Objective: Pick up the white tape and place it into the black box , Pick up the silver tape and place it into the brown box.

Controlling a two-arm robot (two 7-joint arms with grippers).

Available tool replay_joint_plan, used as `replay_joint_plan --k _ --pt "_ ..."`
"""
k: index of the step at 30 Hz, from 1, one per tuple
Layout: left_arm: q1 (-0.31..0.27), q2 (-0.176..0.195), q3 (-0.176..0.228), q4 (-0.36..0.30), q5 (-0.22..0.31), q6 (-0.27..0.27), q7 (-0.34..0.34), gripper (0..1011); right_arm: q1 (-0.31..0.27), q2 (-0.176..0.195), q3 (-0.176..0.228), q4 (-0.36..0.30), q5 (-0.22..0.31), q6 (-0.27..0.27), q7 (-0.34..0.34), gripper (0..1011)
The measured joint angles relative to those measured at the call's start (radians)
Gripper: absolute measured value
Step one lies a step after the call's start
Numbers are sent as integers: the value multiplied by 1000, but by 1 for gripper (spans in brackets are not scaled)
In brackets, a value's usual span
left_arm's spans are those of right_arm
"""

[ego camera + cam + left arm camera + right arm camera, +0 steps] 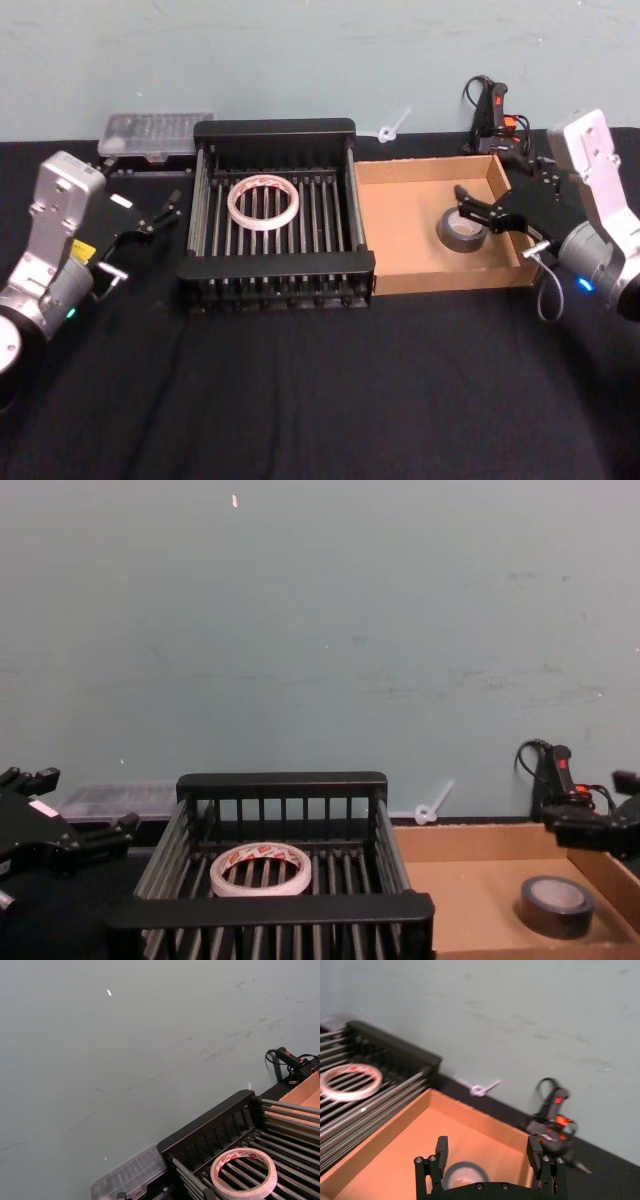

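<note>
The white tape (263, 201) (243, 1173) (260, 871) lies flat on the barred bottom of the black box (281, 274), a slatted crate. The silver tape (462, 231) (556, 902) lies in the brown box (432, 277), near its right wall. My right gripper (490, 212) (488, 1152) hovers open just above the silver tape (465, 1175), its fingers apart and holding nothing. My left gripper (155, 213) stands open to the left of the crate, outside it and empty.
A clear plastic case (157, 135) sits behind the crate's left corner. A black and orange glue gun (492, 115) and a white zip tie (393, 128) lie by the back wall. Black cloth covers the table's front (320, 400).
</note>
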Motion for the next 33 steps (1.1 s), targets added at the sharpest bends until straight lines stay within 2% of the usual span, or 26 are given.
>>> replay_joint_plan --k 6,10,16,22,33 --pt "0 0 0 0 0 0 0 1001 -47 -47 28 11 -54 -100 -117 1002" --pt "0 0 0 0 0 0 0 1001 -67 -87 42 52 -100 -171 -197 1002" --pt "0 0 0 0 0 0 0 1001 -73 -122 52 110 -139 -237 -244 1002" --pt "0 0 0 0 0 0 0 1001 -73 -135 70 120 -149 -249 -249 1003" --pt "0 0 0 0 0 0 0 1001 -73 -134 67 119 -149 -247 -247 1002"
